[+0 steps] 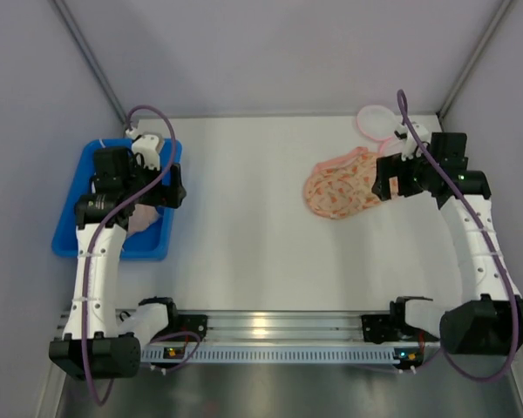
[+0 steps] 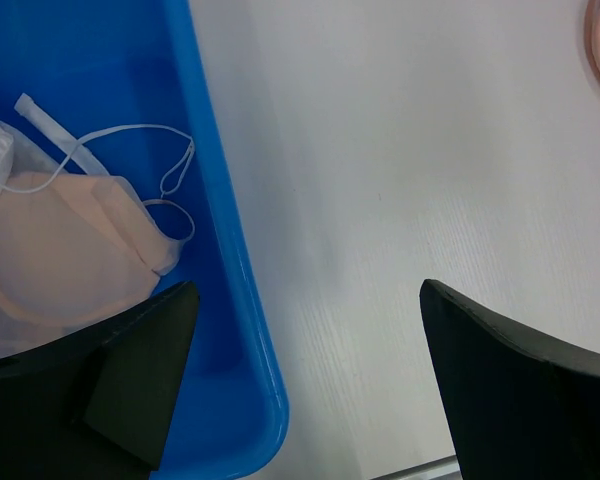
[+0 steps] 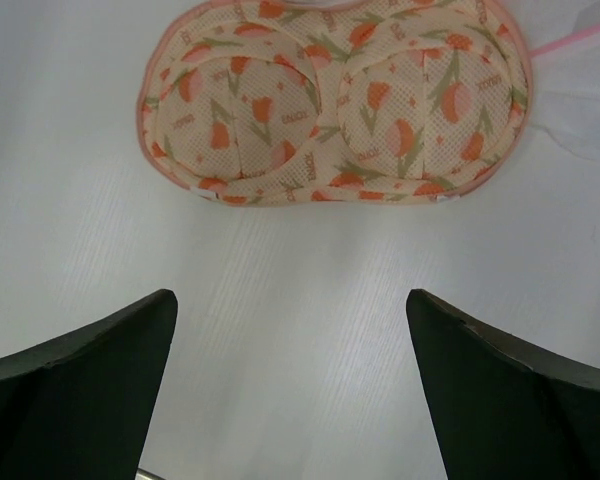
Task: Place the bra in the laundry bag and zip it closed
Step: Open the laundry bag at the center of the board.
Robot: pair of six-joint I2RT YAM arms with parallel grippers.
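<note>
Top external view is showing the left arm covering most of the beige item, which is lying in the blue tray (image 1: pixel 70 231) on the left of the bench (image 1: pixel 244 244). The left end effector (image 2: pixel 305 300) is hanging over the tray's rim, jaws spread wide and empty, one finger cutting off the beige item's lower edge. The right end effector (image 3: pixel 290 300) is gaping empty near the floral bra, and the laundry bag's zip is too fine to make out.

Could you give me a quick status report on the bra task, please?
Left gripper and right gripper open, empty. Bra on table, untouched. Laundry bag on table, nothing blocking.
</note>
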